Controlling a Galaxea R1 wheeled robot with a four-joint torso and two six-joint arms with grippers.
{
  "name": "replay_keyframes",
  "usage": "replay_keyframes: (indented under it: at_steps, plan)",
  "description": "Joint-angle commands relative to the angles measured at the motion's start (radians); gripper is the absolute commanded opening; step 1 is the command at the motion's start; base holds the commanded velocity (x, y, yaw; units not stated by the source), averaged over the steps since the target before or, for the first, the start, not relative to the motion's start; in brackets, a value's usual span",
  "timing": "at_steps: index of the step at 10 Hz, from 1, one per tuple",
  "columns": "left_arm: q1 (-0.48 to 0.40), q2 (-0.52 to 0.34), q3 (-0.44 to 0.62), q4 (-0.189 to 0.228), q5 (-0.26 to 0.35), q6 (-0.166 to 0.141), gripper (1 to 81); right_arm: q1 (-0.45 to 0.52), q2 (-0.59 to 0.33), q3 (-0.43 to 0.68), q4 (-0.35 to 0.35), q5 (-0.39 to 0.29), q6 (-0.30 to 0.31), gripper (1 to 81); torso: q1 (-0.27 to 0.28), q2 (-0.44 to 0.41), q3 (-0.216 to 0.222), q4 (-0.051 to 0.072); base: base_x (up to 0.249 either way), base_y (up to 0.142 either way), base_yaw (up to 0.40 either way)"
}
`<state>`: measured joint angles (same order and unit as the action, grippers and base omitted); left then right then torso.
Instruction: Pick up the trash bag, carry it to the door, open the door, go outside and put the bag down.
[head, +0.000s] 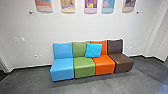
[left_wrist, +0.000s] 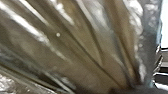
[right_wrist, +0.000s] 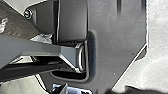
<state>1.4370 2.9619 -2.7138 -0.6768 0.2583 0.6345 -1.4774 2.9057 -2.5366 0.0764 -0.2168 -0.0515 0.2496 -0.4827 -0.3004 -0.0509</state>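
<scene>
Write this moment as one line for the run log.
trash bag: gathered folds, close to left wrist camera | ahead: four coloured seats, blue cushion | behind: wall with pictures

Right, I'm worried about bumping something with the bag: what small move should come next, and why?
Probably a slow turn on the spot, away from the seats: they stand ahead in the head view, with the wall right behind them, so driving straight on looks blocked, and the bag is close to the left wrist.

No text, label, brand, number or sign was readable anywhere, wall posters (head: 90, 6) across top of frame in head view included.
</scene>
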Motion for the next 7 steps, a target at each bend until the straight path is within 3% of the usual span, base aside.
replay_keyframes:
  at_steps: [1, 2, 3, 7]
  plan:
    - [-0.039, -0.001, -0.006, 0.002, 0.091, 0.011, 1.0, 0.041, -0.006, 0.006, 0.003, -0.065, -0.002, 81.1, -0.062, 0.097, 0.096, 0.000, 0.000, 0.000, 0.000]
    - [-0.039, -0.001, -0.007, 0.002, 0.091, 0.011, 1.0, 0.041, -0.004, 0.006, 0.002, -0.065, -0.002, 81.1, -0.085, 0.131, 0.032, 0.000, 0.000, 0.000, 0.000]
    - [-0.039, -0.001, -0.007, 0.002, 0.091, 0.011, 1.0, 0.041, -0.001, 0.004, 0.002, -0.065, -0.002, 81.1, -0.104, 0.159, 0.059, 0.000, 0.000, 0.000, 0.000]
    - [-0.037, 0.008, -0.009, 0.003, 0.068, 0.011, 1.0, 0.041, 0.016, -0.010, 0.002, -0.064, -0.001, 81.1, -0.184, 0.281, 0.080, 0.000, 0.000, 0.000, 0.000]
